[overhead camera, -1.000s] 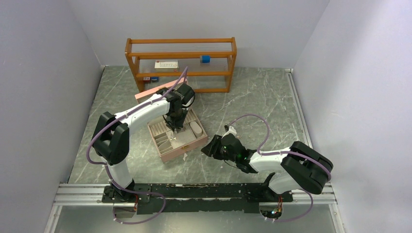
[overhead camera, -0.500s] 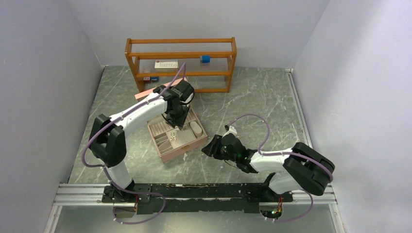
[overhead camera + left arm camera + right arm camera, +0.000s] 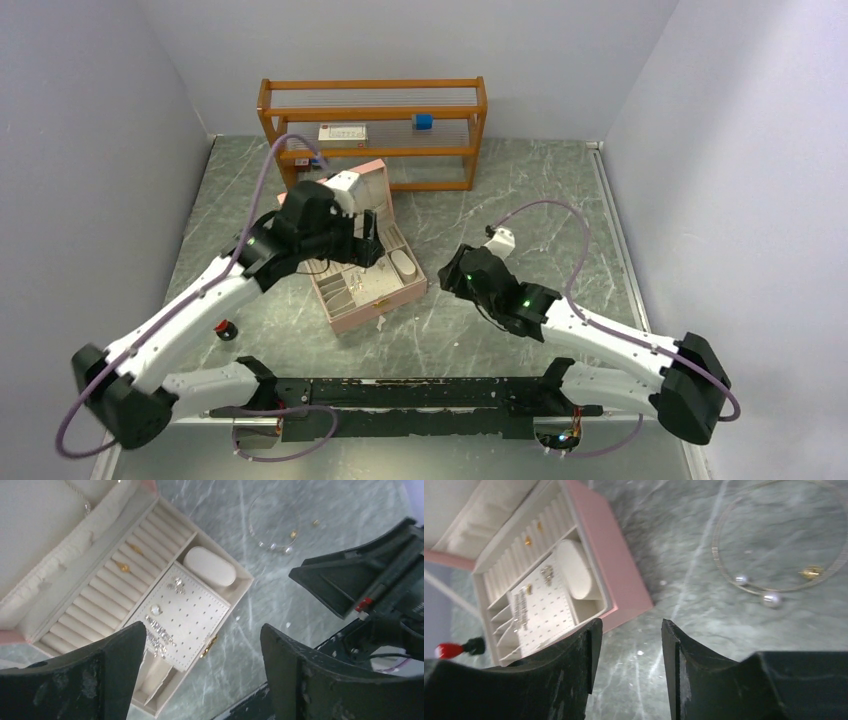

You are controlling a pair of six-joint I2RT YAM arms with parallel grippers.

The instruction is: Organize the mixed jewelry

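Left wrist view looks down between the wide-apart, empty jaws of my left pincer (image 3: pixel 200 680) onto the open pink jewelry box (image 3: pixel 222 554). Part of the mixed jewelry (image 3: pixel 159 628) sits inside: glinting silver pieces on the perforated earring panel (image 3: pixel 200 615), and two small gold pieces in the ring rolls (image 3: pixel 107 587). The oval cushion (image 3: pixel 209 566) beside the panel is bare. The rest lies loose on the marbled surface (image 3: pixel 260 610), well apart from the box: a thin pearl bangle (image 3: pixel 274 546), a small gold piece (image 3: pixel 293 533) at its rim that I cannot tell from a clasp, and a gold speck (image 3: pixel 315 523) just beyond. My right pincer (image 3: pixel 629 655) hangs over the surface between box and bangle, jaws apart with nothing between them. A red-capped black cylinder (image 3: pixel 454 649) lies to the left of the box and is no part of this. I judge the sorting to be part done, with the loose pieces next in hand. The right pincer is nearer them, so the next move likely falls to it: shift over the bangle, come down with one jaw on each side of the wire, and close gently. The wire lies flat and thin, so it may slip.
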